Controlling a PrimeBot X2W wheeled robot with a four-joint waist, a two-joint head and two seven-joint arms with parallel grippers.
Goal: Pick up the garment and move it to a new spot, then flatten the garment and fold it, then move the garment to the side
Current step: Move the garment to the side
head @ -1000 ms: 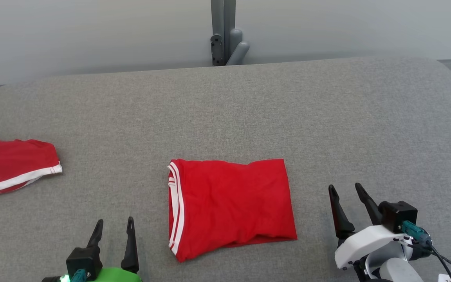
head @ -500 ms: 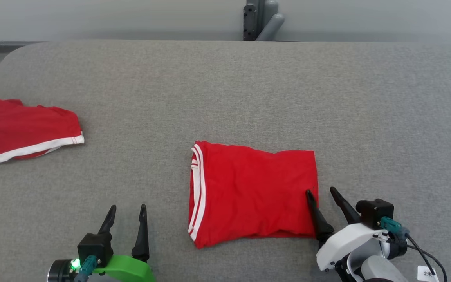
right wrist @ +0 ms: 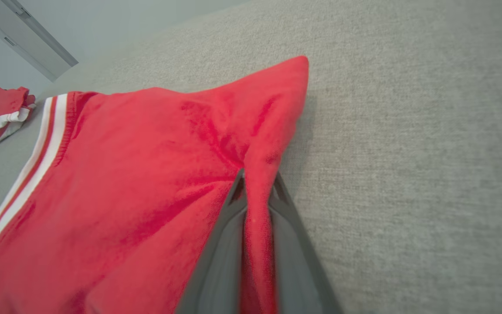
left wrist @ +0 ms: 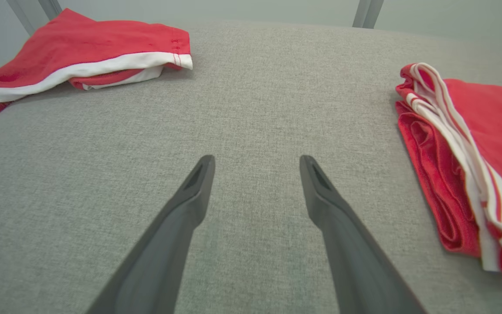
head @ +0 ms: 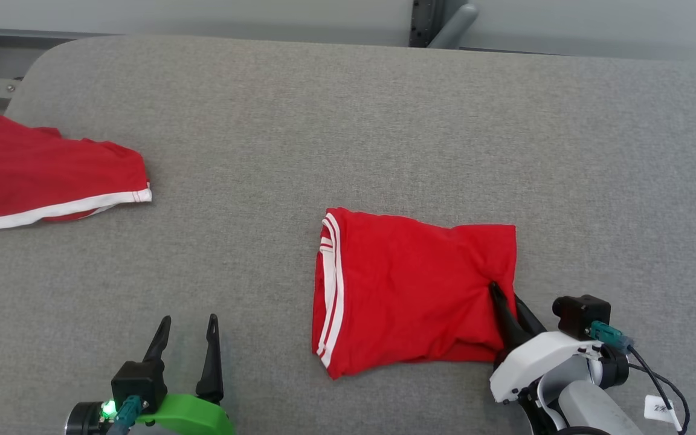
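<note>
- The garment [head: 408, 290], red, lies folded into a rough rectangle on the grey padded surface [head: 348, 121]. It sits right of centre and toward the near edge, with its white-striped band [head: 330, 290] on the left side.
- The right gripper [right wrist: 257, 174] has its jaws pinched narrow on the garment's right edge. A ridge of cloth stands up between the fingers.
- The left gripper [left wrist: 256, 159] has its jaws wide and holds nothing. It hovers over bare surface, well apart from the garment's striped side.
- Judged step: the fold looks done, so this is probably the grab for the final move to the side.
- Risk: the bite is small and right at the edge. If only the top layers are caught, a lift or drag could peel them off and open the fold. How many layers are pinched can't be told.
- Risk: with one grip point, the far striped side could trail and drag on the rough fabric surface. The stack could then skew or bunch.
- Risk: the cloth could slip out of the thin fingertip pinch if the pull is fast.
- Risk: a second red garment [head: 46, 181] sits at the far left. A move that way that goes too far could land this garment on it or nudge it.
- Risk: the pulled-up ridge may leave a crease when released.
</note>
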